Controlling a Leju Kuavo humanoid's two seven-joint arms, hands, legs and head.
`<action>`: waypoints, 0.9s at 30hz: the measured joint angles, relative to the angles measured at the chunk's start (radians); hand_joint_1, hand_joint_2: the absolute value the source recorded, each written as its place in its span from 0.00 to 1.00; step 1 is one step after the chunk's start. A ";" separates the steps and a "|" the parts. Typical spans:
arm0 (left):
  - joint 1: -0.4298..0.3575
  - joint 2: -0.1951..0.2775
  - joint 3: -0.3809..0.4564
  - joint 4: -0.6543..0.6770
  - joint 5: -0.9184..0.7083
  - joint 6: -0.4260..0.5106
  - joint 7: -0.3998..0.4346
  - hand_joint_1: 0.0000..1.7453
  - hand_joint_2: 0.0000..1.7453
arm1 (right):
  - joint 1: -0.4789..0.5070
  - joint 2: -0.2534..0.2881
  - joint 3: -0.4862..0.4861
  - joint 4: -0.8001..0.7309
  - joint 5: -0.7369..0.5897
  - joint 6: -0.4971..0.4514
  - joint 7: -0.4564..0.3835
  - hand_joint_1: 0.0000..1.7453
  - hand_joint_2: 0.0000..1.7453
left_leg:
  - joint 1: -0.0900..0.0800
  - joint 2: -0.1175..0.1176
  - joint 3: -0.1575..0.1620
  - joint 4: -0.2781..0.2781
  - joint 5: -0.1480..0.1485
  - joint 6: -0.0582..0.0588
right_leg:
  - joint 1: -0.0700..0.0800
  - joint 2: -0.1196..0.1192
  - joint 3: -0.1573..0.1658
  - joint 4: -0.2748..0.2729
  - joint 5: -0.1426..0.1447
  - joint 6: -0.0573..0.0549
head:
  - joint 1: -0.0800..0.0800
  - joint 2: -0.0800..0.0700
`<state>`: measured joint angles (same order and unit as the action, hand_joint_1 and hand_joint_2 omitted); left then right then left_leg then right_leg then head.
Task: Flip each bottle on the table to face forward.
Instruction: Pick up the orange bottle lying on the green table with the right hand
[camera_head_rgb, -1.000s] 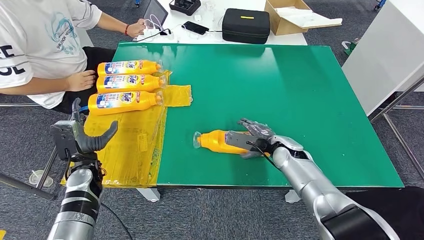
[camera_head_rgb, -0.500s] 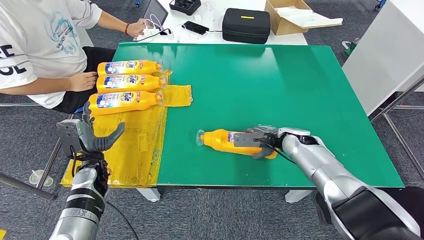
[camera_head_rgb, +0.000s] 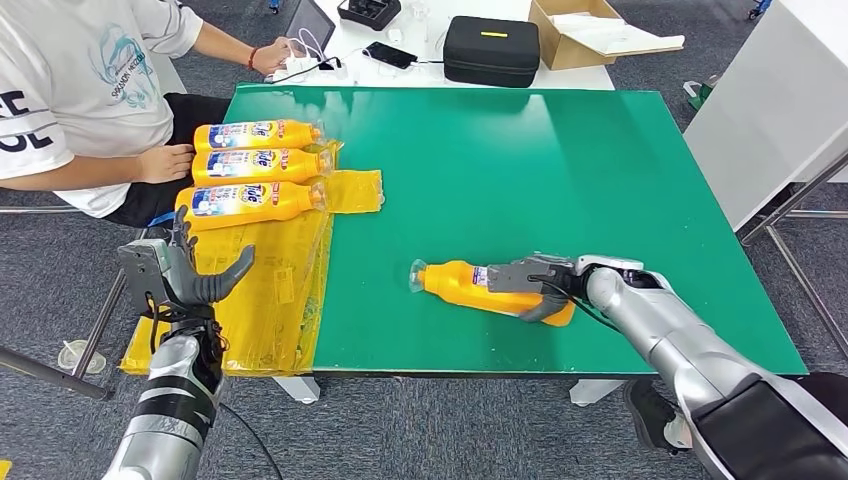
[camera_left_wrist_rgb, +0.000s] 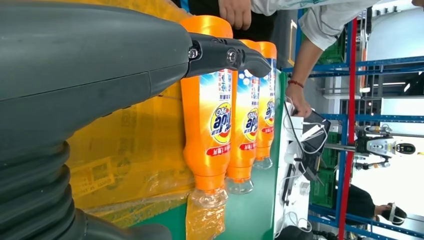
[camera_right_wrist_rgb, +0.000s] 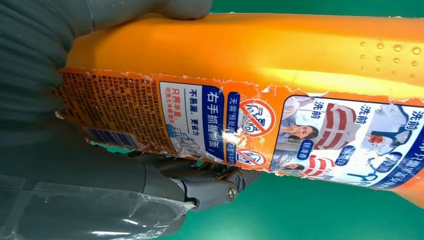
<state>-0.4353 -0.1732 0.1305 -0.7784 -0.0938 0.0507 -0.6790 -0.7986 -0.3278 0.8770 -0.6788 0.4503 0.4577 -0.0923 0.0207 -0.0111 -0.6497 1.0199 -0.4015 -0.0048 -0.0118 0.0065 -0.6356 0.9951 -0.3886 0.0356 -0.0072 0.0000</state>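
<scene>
On the green surface (camera_head_rgb: 560, 170), near its front edge, your right hand (camera_head_rgb: 535, 280) grips the lone orange bottle (camera_head_rgb: 462, 283), which lies on its side with the cap end pointing toward the three finished bottles (camera_head_rgb: 255, 163) on the yellow sheet (camera_head_rgb: 270, 290). Risk: the body is smooth and round, so it may roll or slip within the grasp mid-turn and end with the back label up. The right wrist view shows that torn back label (camera_right_wrist_rgb: 210, 120) facing the camera; it could peel further under rubbing. The fingers (camera_right_wrist_rgb: 200, 182) wrap beneath the bottle's base end, thumb on the opposite side. Your left hand (camera_head_rgb: 180, 275) hovers at the sheet's edge, fingers spread, holding nothing.
</scene>
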 joint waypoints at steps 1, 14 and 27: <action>0.000 0.000 0.000 0.001 0.000 0.000 0.000 0.00 1.00 | 0.000 -0.001 0.001 -0.001 0.000 0.000 0.000 1.00 1.00 | 0.000 0.000 0.000 0.000 0.000 0.000 | 0.000 0.000 0.000 0.000 0.000 0.000 | 0.000 0.000; -0.002 -0.001 0.000 0.005 0.000 0.000 0.000 0.00 1.00 | -0.001 -0.006 0.015 -0.004 -0.001 -0.003 0.001 1.00 1.00 | 0.000 0.000 0.000 0.000 0.000 0.000 | 0.000 0.000 0.000 0.000 0.000 0.000 | 0.000 0.000; 0.073 -0.014 -0.003 -0.086 0.049 -0.042 0.062 0.00 1.00 | 0.333 0.148 -0.267 -0.295 0.110 -0.793 -0.104 1.00 1.00 | 0.001 0.000 -0.002 -0.001 -0.001 -0.001 | 0.002 0.000 -0.003 0.000 -0.001 -0.001 | 0.000 0.000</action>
<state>-0.3626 -0.1869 0.1273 -0.8647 -0.0451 0.0085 -0.6166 -0.4652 -0.1794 0.6096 -0.9735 0.5600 -0.3348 -0.1961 0.0221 -0.0109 -0.6519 1.0193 -0.4029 -0.0053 -0.0102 0.0068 -0.6386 0.9952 -0.3899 0.0345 -0.0075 0.0000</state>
